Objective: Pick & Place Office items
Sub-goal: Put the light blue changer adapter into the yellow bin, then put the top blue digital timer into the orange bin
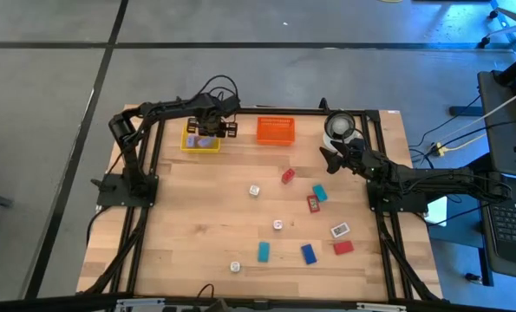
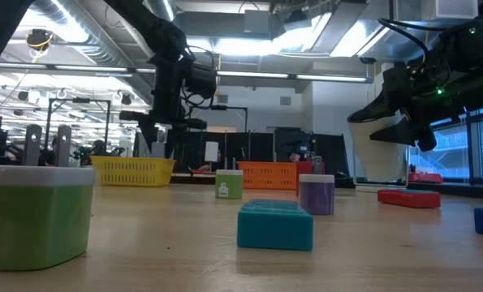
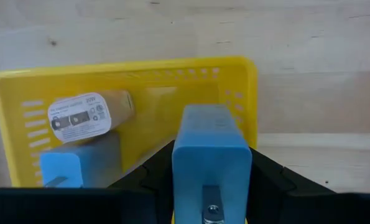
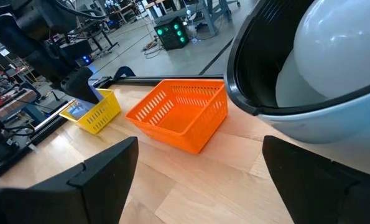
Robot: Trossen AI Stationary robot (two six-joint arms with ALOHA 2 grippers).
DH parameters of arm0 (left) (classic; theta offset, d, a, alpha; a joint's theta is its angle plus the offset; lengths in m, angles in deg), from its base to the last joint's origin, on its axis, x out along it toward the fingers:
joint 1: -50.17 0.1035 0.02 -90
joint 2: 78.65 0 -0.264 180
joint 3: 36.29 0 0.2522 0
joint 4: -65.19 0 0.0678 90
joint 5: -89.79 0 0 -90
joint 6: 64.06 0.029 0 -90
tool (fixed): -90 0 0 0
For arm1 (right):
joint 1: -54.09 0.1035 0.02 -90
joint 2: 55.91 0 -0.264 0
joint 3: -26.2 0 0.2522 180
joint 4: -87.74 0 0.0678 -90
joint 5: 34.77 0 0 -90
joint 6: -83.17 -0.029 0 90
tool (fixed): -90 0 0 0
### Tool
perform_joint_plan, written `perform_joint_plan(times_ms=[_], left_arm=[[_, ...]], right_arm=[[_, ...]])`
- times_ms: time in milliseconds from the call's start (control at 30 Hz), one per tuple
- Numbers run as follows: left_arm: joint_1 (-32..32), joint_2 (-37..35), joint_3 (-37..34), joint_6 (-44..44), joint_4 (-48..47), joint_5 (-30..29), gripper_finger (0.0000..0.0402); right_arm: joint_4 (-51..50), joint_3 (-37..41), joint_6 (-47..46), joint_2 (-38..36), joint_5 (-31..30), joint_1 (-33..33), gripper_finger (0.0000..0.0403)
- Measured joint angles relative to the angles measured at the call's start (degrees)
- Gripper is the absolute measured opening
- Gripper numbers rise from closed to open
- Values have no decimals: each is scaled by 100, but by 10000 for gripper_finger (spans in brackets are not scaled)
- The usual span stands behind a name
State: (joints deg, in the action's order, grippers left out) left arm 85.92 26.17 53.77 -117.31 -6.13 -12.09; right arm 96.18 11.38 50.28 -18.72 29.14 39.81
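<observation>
My left gripper hangs over the yellow tray at the far left, pointing down, shut on a light blue block. In the tray lie a pale labelled piece and another blue block. Several small office items are scattered over the table's right half, among them a red one, a teal one and a white cube. My right gripper waits open at the far right, next to the white round container. My left gripper pinches the light blue block by its two opposite sides between its two fingers. The fingers come from above, pointing down. The block stands upright over the inside of the yellow tray; whether its lower end touches the tray floor I cannot tell.
An orange tray stands at the far edge between the yellow tray and the white container. In the low view a green-and-white cube and a teal block lie close to the near edge. Bare wood shows on the table's left half.
</observation>
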Motion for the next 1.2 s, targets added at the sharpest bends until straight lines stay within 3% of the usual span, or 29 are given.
perform_joint_plan(times_ms=[433, 633, 900, 1200], left_arm=[[-2, 0, 10, -101, -8, 146, 224], [-2, -125, 180, -103, 24, 541, 259], [-116, -531, 369, 364, 173, 814, 257], [-402, -1042, 378, 596, 1032, 857, 258]], right_arm=[[-1, 1, 0, 0, 2, 1, 347], [-2, 2, 0, 0, 2, 2, 347], [-1, 2, 0, 0, 2, 2, 347], [-2, 0, 0, 0, 12, 2, 347]])
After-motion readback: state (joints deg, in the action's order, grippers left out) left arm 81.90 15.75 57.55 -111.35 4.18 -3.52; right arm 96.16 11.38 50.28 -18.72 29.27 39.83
